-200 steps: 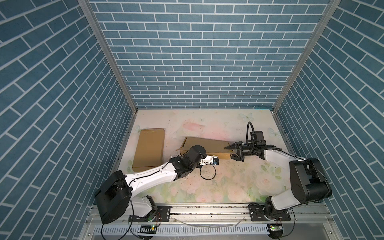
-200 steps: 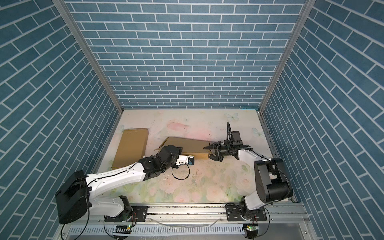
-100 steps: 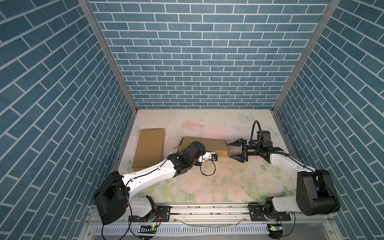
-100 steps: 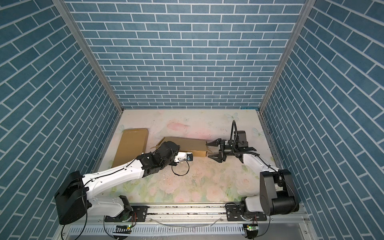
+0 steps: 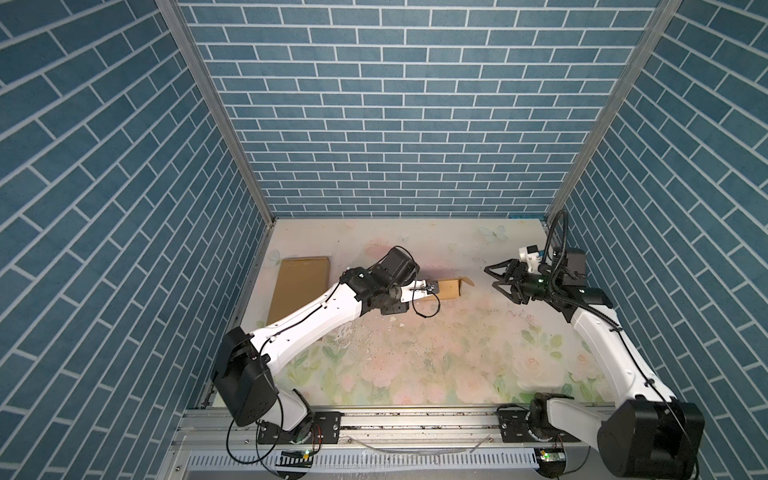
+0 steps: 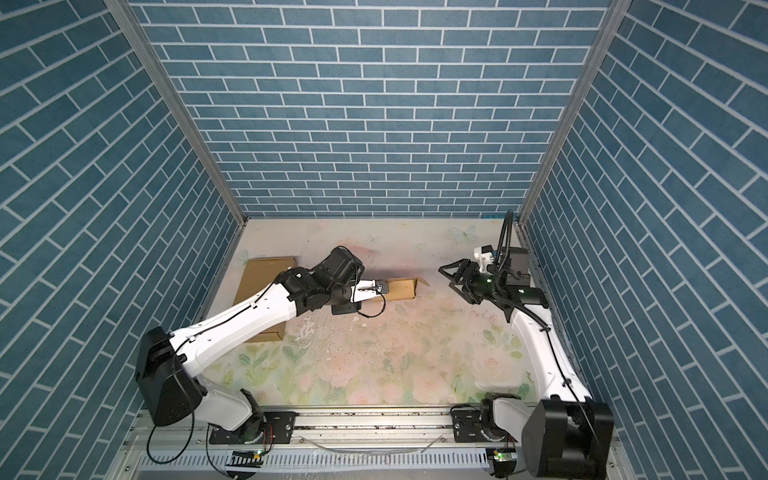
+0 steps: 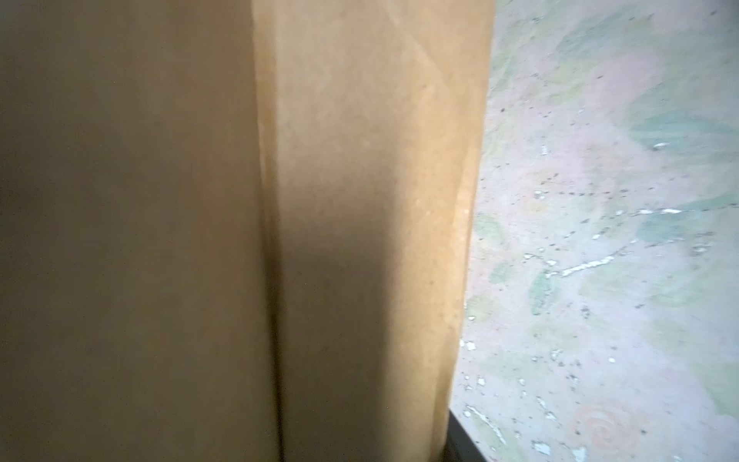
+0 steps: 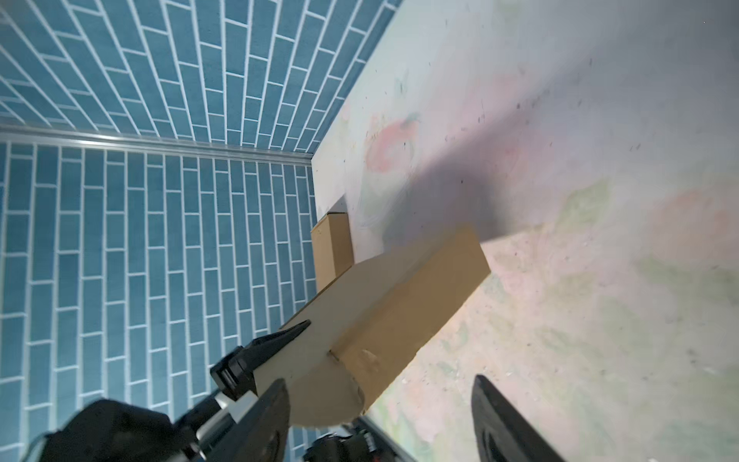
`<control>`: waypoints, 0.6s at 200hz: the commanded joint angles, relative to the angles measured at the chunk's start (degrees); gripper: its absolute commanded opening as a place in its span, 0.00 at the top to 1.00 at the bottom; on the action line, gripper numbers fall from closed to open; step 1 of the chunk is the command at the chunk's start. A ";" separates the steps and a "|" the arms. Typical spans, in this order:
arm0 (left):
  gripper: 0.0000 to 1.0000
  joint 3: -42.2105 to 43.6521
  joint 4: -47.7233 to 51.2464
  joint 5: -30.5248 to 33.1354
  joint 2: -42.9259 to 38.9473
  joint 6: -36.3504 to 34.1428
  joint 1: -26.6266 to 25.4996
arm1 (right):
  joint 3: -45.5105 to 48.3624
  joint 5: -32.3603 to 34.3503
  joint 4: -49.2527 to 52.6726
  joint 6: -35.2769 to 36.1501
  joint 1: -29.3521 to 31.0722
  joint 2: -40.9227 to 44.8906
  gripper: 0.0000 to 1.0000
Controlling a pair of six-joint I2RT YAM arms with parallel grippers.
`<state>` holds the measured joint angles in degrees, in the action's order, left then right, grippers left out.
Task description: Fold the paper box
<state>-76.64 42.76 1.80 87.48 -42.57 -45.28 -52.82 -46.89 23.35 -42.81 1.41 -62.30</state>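
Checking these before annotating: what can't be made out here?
- Left gripper: too small in both top views to see how it meets the box.
- Left wrist view: the blurred box fills most of it, hiding the grip.
- Box's left end: covered by the left arm in both top views.
- Flat cardboard: partly under that arm.

Front and middle of counter [image 5: 415, 365] lay open for passage. Clear gap separated paper box [image 5: 451, 288] from spread right tool [image 5: 490, 278]. Diagonal left arm [image 5: 307, 311] crossed left half above flat cardboard [image 5: 297, 282]. Three sides hemmed by brick walls [image 5: 395, 124], right one near right tool.
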 commanded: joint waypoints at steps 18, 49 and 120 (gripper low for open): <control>0.51 -5.78 13.49 -9.28 6.90 1.69 1.89 | -1.07 2.48 3.37 16.27 4.06 2.30 0.23; 0.52 -10.08 16.27 -12.05 12.65 1.83 2.86 | -4.56 8.12 10.88 24.53 11.61 -2.73 0.22; 0.51 -12.11 15.87 -12.26 15.56 1.00 3.86 | -8.78 12.40 9.39 27.95 16.58 -11.29 0.26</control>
<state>-88.86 55.88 -8.27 100.40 -41.43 -41.65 -56.77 -36.64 32.53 -19.42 16.73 -71.48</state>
